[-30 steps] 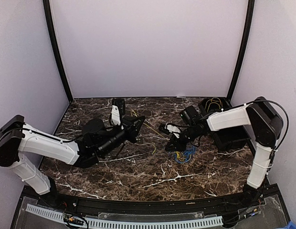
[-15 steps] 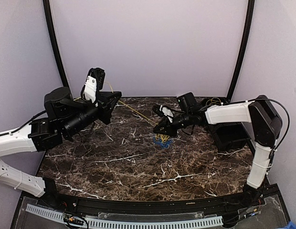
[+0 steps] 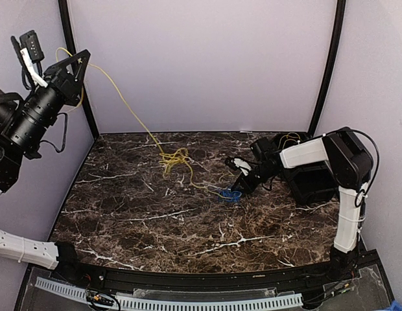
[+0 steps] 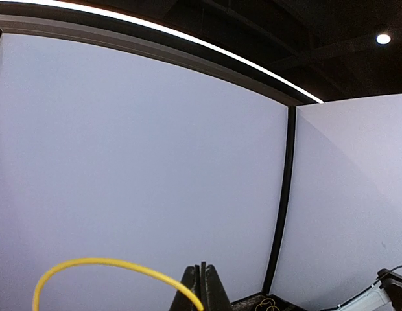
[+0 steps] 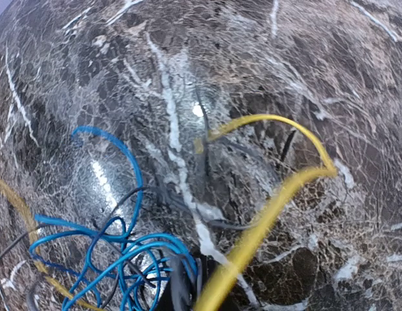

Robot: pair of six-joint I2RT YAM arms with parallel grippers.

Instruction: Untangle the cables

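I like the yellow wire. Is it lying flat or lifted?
Partly lifted: the left pincer holds one end of the yellow wire high; its loops trail down to the table.

table (image 3: 188,227): dark marble, white veins | black bin (image 3: 316,188) — far right corner | walls (image 3: 207,65): pale lilac

Lilac walls (image 3: 201,65), marble tabletop (image 3: 188,233) (dark, white-veined)

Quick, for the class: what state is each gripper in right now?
Left gripper: shut on the yellow cable, high above the table.
Right gripper: down at the blue cables; nearly shut; whether it is still moving cannot be told.
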